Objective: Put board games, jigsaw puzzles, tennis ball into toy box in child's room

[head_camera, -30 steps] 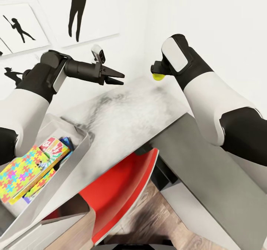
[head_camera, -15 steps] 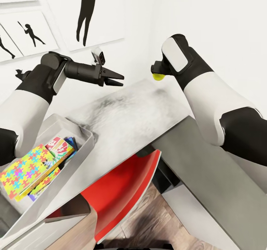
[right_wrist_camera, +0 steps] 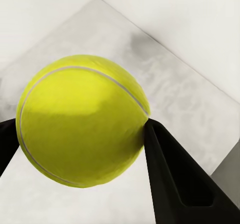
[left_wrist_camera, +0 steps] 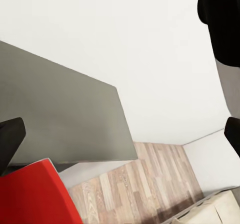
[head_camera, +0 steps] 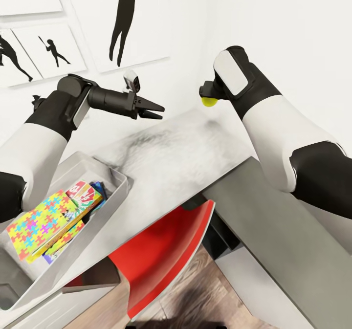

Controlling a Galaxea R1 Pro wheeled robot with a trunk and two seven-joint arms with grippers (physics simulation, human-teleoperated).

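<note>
Tennis ball [right_wrist_camera: 82,119] still clamped in right jaws [head_camera: 209,96] above table [head_camera: 171,153]; left jaws [head_camera: 155,111] still parted; camera shifted.

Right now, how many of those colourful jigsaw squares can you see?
2, both in the toy box: top jigsaw puzzle lies uppermost; second jigsaw puzzle peeks out beneath the stack. Others may be hidden underneath.

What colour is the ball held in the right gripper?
Bright yellow-green with a thin white seam; the ball shows best in the right wrist view.

table [head_camera: 181,158] — toy box [head_camera: 105,207] on it
</note>
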